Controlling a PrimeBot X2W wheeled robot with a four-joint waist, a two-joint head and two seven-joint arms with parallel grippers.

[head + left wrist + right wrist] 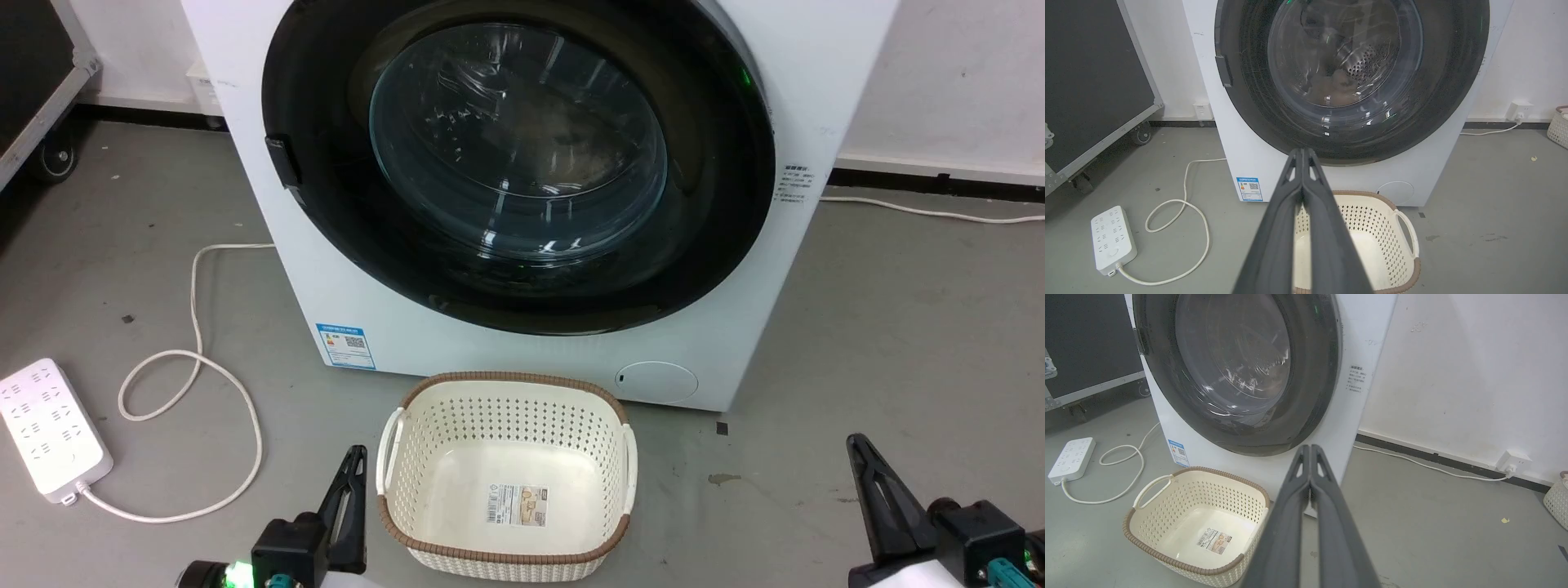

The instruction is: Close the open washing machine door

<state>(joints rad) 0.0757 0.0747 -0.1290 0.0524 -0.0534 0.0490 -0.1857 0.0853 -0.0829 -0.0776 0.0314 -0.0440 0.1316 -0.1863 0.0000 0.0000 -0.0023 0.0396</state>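
I see the washing machine (343, 278) straight ahead, standing on the grey floor (898, 327) against a white wall. The washing machine door (518, 139) lies flat against the machine's front; its glossy black rim shows no gap that I can make out, and the steel drum shows through the glass bowl in the left wrist view. A small dark latch piece (283, 159) sits on the rim's left edge.

My left hand (353, 474) is low at the left, clenched with its two dark fingers pressed together and grasping nothing; the left wrist view shows the same (1303, 152). My right hand (857, 445) is low at the right, also clenched on nothing, fingers meeting at the tips (1310, 448). Both are well apart from the door.

Between the hands and the machine stands a cream perforated basket (506, 380) with a brown rim, holding only a label on its bottom, just in front of the machine's base and near the round flap (657, 381). A blue sticker (345, 345) sits low on the front, to the left.

Left of the machine, a white power strip (49, 425) lies on the floor with its cable (245, 408) looped beside it. A black wheeled case (1094, 81) stands further left. To the right, a cord runs along the wall to a socket (1513, 461), with a second basket (1555, 498) at the edge
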